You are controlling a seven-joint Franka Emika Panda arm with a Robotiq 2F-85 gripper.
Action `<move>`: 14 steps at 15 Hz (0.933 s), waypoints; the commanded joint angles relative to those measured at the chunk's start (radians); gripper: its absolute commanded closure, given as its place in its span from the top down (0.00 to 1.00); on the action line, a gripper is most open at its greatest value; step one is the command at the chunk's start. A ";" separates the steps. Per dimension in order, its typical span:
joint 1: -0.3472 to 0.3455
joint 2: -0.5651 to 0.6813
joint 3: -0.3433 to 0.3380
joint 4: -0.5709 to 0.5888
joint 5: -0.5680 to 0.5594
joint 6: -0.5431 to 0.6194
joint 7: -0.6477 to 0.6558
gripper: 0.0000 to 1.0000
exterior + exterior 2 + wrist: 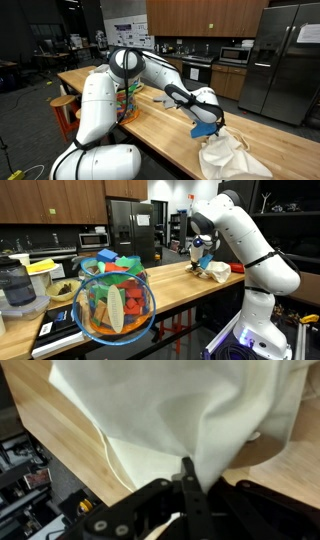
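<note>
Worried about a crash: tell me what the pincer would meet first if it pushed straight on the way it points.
The white cloth, pinched in the shut pincer, comes first; the wooden table appears to lie right beneath it, though depth is unclear.

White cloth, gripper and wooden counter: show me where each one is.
white cloth [232,158], in an exterior view, middle of the crumpled heap.
gripper [187,468], wrist view, shut fingertips pinching a fold of the cloth.
wooden counter [165,125], in an exterior view, bare top.
</note>
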 commanded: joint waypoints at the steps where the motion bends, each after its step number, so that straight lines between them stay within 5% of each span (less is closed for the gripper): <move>1: 0.217 0.044 -0.036 0.023 -0.016 -0.008 0.025 0.01; 9: 0.711 0.072 -0.222 0.117 -0.019 -0.007 0.030 0.01; 14: 0.908 0.029 -0.363 0.128 -0.010 -0.019 0.032 0.01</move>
